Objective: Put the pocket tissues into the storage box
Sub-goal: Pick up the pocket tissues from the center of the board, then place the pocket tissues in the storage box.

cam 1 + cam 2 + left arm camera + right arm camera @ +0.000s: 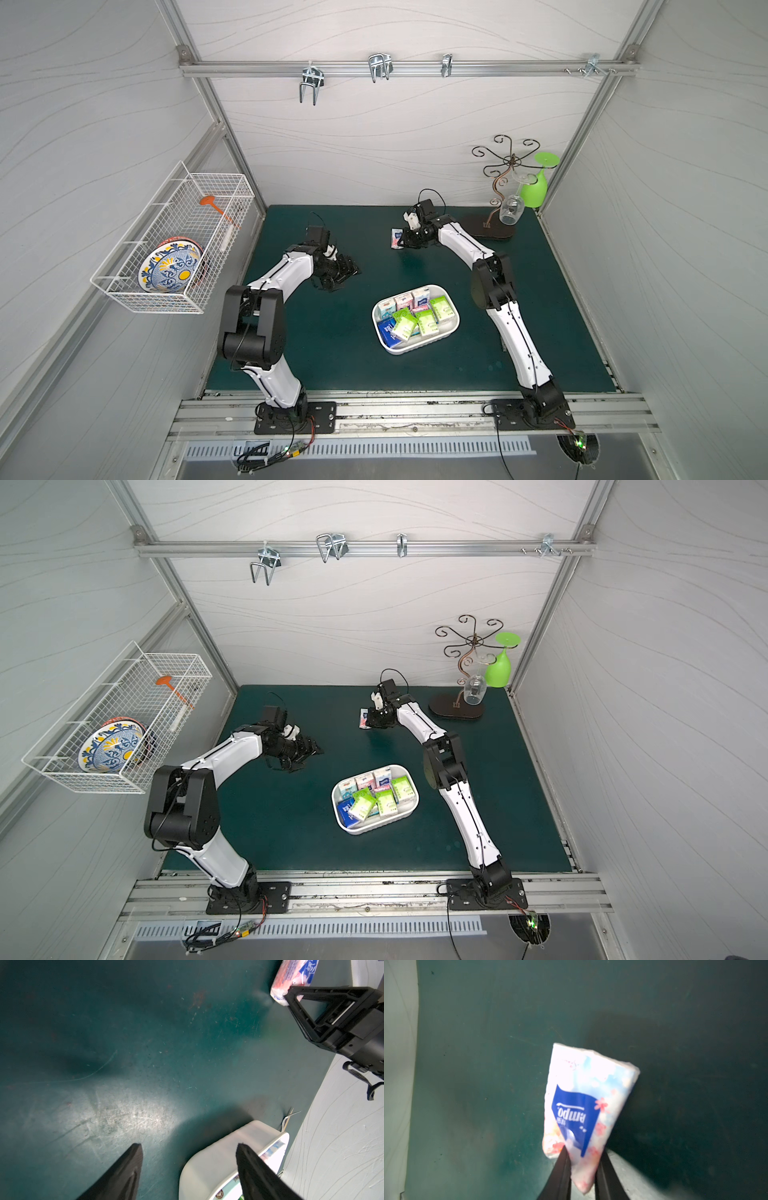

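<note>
A pink-and-white floral packet of pocket tissues (588, 1084), printed with a dark blue label, is held by the right gripper (583, 1150). The jaws are closed narrowly on one short end, where the wrapper is squeezed to a thin waist, and most of the packet projects beyond the fingertips. Whether its far end rests on the green mat (332, 353) cannot be told. The packet is judged light, soft and easily crushed, with a slick film wrapper, so an end pinch may let it swing or slip; a hold across the middle of the broad faces would be steadier. The storage box (428, 341), a shallow white tray, lies well apart from this gripper, back toward the arm's base, and is already crowded with green, pink and blue packets (415, 318). The left gripper (188, 1145) is seen with its jaws spread wide and nothing between them, low over bare mat, the box lying off to its side.
</note>
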Controlling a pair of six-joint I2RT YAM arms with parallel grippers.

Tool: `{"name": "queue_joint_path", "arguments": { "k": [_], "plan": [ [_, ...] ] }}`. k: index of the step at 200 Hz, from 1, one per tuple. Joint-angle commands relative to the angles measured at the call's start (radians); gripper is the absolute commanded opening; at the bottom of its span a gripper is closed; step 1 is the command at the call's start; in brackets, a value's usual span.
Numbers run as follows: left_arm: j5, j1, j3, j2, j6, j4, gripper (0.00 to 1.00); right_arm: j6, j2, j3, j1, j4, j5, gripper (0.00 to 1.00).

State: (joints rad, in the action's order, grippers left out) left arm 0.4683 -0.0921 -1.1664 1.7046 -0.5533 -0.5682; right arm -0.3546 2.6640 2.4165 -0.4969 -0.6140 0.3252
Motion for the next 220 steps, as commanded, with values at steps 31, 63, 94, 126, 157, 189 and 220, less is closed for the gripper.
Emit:
{"name": "queue_joint_path", "arguments": {
  "k": [31,63,94,126,157,189,220],
  "plan": [
    [0.012,0.006,0.003,-0.016,0.016,-0.001,0.76,-0.006,-0.104,-0.097,0.017,0.034,0.073,0.19],
    [0.013,0.005,0.009,-0.024,0.012,0.008,0.76,0.032,-0.278,-0.266,0.015,0.02,0.095,0.2],
    [0.019,0.006,0.02,-0.035,0.007,0.015,0.75,0.06,-0.478,-0.491,0.014,-0.006,0.109,0.19],
    [0.015,0.006,0.024,-0.046,0.012,0.009,0.75,0.086,-0.717,-0.773,0.004,-0.023,0.08,0.19],
    [-0.02,0.006,0.018,-0.054,0.028,-0.009,0.75,0.1,-0.944,-0.994,-0.017,-0.081,0.027,0.19],
    [-0.061,0.006,0.017,-0.072,0.036,-0.025,0.75,0.094,-1.151,-1.166,-0.073,-0.147,-0.01,0.19],
    [-0.091,0.006,0.017,-0.095,0.032,-0.03,0.75,0.059,-1.289,-1.287,-0.148,-0.183,-0.006,0.2]
  ]
}}
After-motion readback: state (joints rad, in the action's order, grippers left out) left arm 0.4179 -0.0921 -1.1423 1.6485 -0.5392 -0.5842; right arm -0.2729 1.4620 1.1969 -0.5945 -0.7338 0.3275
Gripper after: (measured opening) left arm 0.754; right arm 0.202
